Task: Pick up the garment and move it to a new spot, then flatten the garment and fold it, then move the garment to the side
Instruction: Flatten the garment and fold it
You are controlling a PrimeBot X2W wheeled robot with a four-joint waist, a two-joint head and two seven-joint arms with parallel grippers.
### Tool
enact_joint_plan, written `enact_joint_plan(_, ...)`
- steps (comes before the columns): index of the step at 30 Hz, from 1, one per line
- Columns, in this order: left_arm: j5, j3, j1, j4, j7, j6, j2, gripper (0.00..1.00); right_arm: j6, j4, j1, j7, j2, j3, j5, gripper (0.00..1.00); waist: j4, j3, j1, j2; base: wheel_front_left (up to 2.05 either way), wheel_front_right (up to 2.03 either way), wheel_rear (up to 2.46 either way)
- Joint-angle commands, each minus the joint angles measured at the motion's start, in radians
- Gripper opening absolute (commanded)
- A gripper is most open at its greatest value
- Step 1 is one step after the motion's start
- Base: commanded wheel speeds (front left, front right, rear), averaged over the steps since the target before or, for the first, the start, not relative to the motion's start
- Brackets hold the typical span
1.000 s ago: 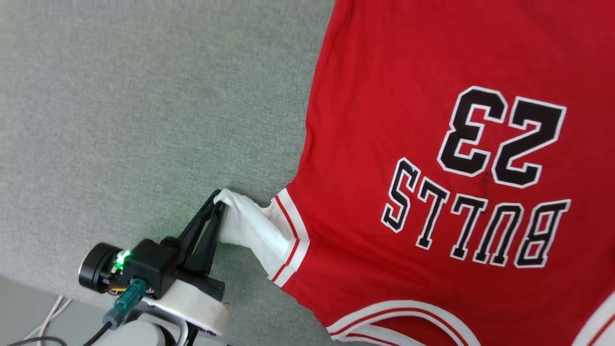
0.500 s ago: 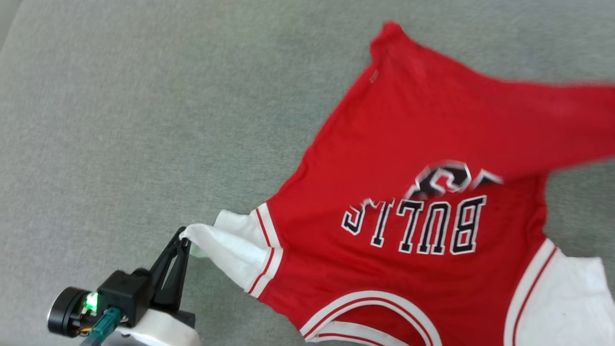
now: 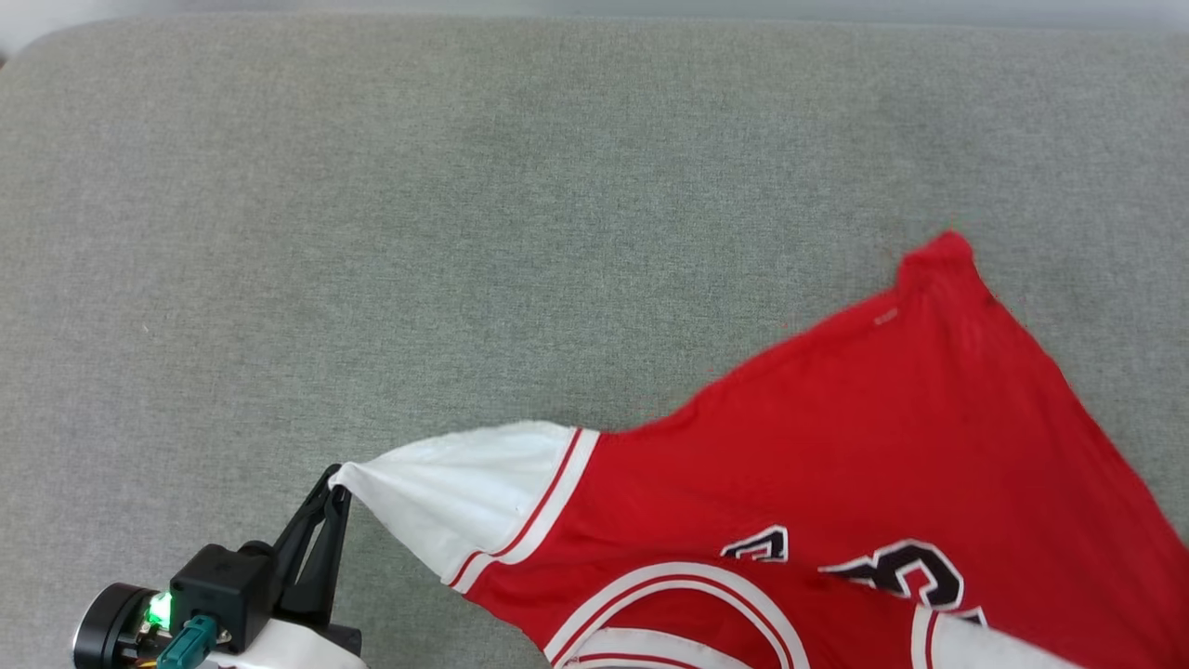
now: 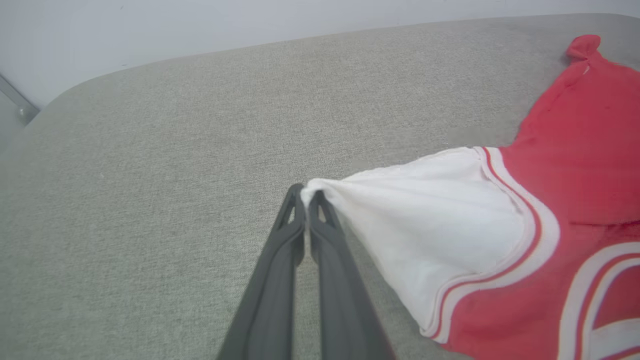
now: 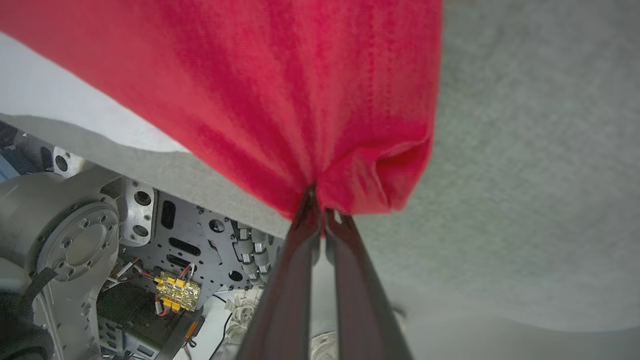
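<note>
The garment (image 3: 836, 446), a red T-shirt with white sleeves and black printed numerals, lies mostly on the grey cushion at the lower right of the head view. My left gripper (image 3: 336, 476) is shut on the tip of the white sleeve (image 3: 446, 492), pulling it taut to the left. From the left wrist, the same left gripper (image 4: 306, 194) pinches the sleeve (image 4: 430, 220) point. My right gripper (image 5: 320, 202) is shut on a bunched fold of the garment's red fabric (image 5: 280, 90), which drapes away from its fingertips.
The grey fabric cushion (image 3: 372, 232) spreads wide to the left and far side, with its rounded back edge against a pale wall (image 4: 150, 30). The right wrist view catches the robot's metal base (image 5: 100, 240) with wiring below the cushion edge.
The head camera has tilted, so the far cushion edge now shows. The shirt has been pulled toward me and partly lifted, its lettering now mostly out of sight, the left sleeve drawn taut.
</note>
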Motion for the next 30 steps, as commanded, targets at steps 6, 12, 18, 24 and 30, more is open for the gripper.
enact_joint_plan(6, -0.001, -0.002, 0.01, 0.001, 0.002, 0.003, 0.001, 0.0, -0.001, -0.012, 0.053, -0.076, 0.067, -0.107, -0.022, 1.0, -0.008, -0.01, 0.0001, 0.0, 0.0, 0.0, 0.0)
enact_joint_plan(12, 0.005, -0.007, -0.006, 0.0, 0.004, -0.003, -0.003, 0.0, -0.001, -0.099, -0.028, -0.063, 0.02, -0.258, -0.044, 1.0, -0.001, -0.011, 0.0001, 0.0, 0.0, 0.0, 0.0)
enact_joint_plan(18, 0.019, -0.013, -0.034, -0.004, 0.005, -0.013, -0.017, 0.0, -0.001, -0.218, -0.202, 0.023, -0.021, -0.33, -0.072, 1.0, 0.025, 0.022, 0.0001, 0.0, 0.0, 0.0, 0.0)
enact_joint_plan(24, 0.041, -0.024, -0.087, 0.006, 0.007, -0.032, -0.046, 0.0, -0.001, -0.239, -0.448, 0.216, 0.022, -0.195, -0.096, 1.0, 0.068, 0.076, 0.0001, 0.0, 0.0, 0.0, 0.0)
enact_joint_plan(30, 0.058, -0.034, -0.125, 0.015, 0.009, -0.042, -0.071, 0.0, -0.001, -0.152, -0.667, 0.362, 0.132, -0.044, -0.191, 1.0, 0.099, 0.117, 0.0001, 0.0, 0.0, 0.0, 0.0)
